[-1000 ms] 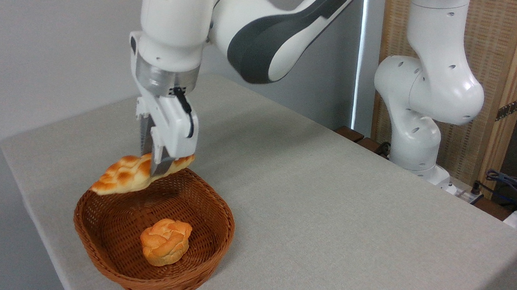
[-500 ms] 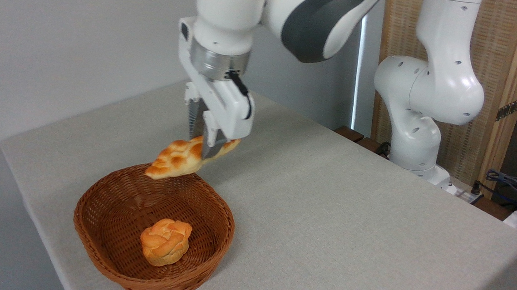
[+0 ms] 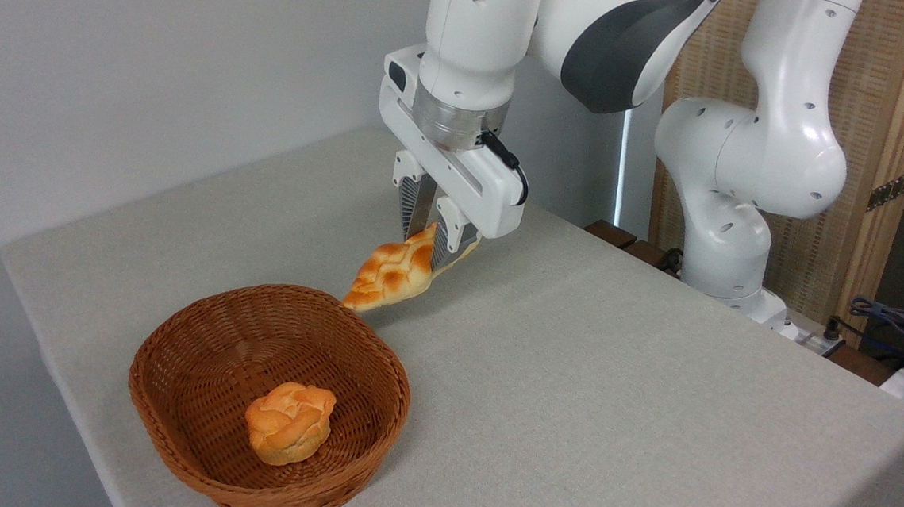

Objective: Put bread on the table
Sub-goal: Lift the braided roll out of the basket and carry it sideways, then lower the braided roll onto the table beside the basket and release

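The bread point(image 3: 388, 275), a long golden braided loaf with browned crust, hangs tilted in the air with its pointed end down to the left. My gripper point(image 3: 429, 245) is shut on its upper right part. The loaf is above the grey-beige table point(image 3: 610, 376), just past the far rim of the brown wicker basket point(image 3: 170, 417).
A small round knotted bun point(image 3: 288, 422) lies inside the basket near the table's front left edge. The arm's white base point(image 3: 727, 249) stands at the table's far right side, with cables point(image 3: 892, 324) beyond it. Bare tabletop spreads right of the basket.
The gripper has carried the bread to the right, from over the basket to beyond its far rim. The bun has stayed put.
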You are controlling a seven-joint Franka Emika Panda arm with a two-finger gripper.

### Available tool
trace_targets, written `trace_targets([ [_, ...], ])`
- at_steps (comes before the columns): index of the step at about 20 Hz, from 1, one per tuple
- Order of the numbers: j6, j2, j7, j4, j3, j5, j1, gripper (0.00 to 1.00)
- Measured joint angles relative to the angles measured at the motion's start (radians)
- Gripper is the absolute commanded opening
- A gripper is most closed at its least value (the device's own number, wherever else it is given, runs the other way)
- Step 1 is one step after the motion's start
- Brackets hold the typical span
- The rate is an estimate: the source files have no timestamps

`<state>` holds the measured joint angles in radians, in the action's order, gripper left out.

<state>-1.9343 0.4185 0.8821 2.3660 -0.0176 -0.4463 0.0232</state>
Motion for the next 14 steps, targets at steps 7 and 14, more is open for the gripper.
trace_targets([
  [7, 0.011, 0.0, -0.09, 0.014, -0.004, 0.0, 0.024, 0.62],
  [14, 0.028, 0.0, -0.095, 0.035, -0.004, 0.0, 0.024, 0.83],
])
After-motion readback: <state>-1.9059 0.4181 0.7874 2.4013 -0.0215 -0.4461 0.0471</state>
